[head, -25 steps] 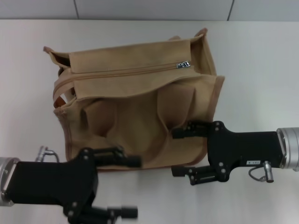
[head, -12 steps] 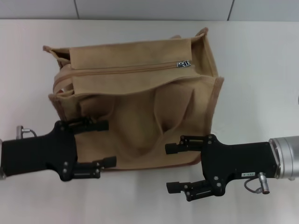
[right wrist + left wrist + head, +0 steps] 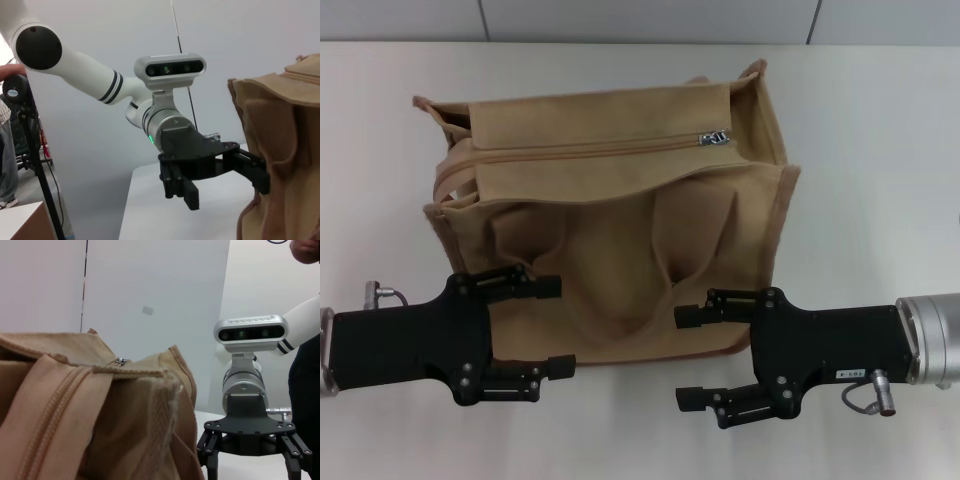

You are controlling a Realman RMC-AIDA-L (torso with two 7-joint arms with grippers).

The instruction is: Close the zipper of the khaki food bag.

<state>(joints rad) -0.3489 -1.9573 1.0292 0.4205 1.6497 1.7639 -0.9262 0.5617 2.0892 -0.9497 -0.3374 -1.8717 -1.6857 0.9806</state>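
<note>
Head view: khaki food bag [image 3: 620, 200] on white table [image 3: 880, 130]; zipper [image 3: 590, 151] pull far right; left gripper [image 3: 555, 325] and right gripper [image 3: 685, 357] spread apart at near side.

Can't see all of the boxy tan canvas food bag [image 3: 620, 210]: its near lower edge sits behind both black end effectors, left [image 3: 552, 325] and right [image 3: 686, 356]. Left wrist view crops its khaki-taped zipper [image 3: 42, 425] at the edge.

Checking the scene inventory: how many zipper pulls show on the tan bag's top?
1. A small silver metal pull sits at the right end of the zipper on the boxy tan canvas bag. The bag's far side is hidden, so others may exist.
</note>
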